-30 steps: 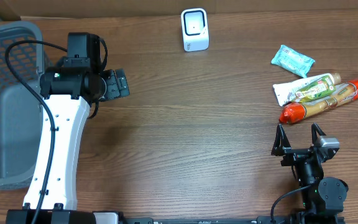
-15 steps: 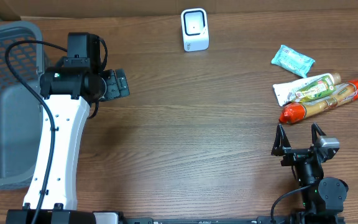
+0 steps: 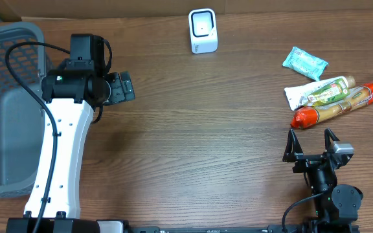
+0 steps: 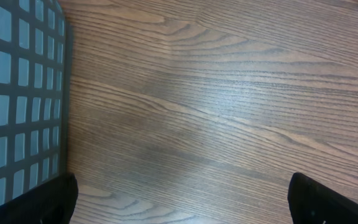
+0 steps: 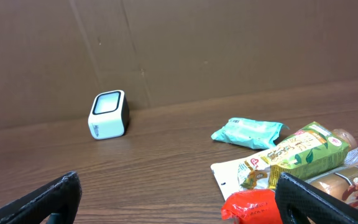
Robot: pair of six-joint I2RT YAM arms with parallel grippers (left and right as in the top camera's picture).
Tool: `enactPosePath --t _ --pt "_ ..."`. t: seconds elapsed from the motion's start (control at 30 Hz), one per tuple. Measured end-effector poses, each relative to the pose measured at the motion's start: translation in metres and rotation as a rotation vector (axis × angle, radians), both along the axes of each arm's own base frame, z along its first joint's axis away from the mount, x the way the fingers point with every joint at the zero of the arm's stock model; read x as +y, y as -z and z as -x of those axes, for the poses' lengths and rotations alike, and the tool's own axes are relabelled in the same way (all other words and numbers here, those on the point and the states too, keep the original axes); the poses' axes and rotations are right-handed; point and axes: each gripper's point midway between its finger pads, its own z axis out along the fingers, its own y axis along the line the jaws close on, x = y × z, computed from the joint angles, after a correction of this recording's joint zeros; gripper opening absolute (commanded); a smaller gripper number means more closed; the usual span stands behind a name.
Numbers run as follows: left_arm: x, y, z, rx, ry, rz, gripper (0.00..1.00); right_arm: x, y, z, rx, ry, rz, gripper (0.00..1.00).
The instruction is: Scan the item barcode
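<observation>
A: Three packs lie bunched at the right side of the table [image 3: 193,142]: a teal packet [image 3: 305,63], a green-and-white pouch [image 3: 319,91] just nearer, and a red-ended sausage pack [image 3: 339,104] lying against the pouch.
B: And the white scanner [image 3: 203,30] stands upright at the far edge, well apart from them.
A: The right hand [image 3: 311,137] sits near the sausage pack, fingers spread wide, holding nothing.
B: The left hand [image 3: 123,87] hangs over bare wood beside the grey basket [image 3: 5,103], also spread wide and empty.
</observation>
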Motion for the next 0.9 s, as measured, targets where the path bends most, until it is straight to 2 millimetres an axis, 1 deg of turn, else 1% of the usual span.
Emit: enactPosePath --t 0.7,0.8,0.9 --pt "-0.001 0.0 0.0 -0.001 0.002 0.0 1.0 0.0 0.0 0.0 0.0 0.0 0.0 1.0" --pt "-0.002 -0.005 0.005 -0.007 0.007 -0.015 1.0 0.0 0.0 0.0 0.0 0.0 0.001 1.0" --pt "0.0 -0.026 0.013 -0.072 0.004 -0.027 1.0 0.0 0.0 0.0 0.0 0.0 0.0 1.0"
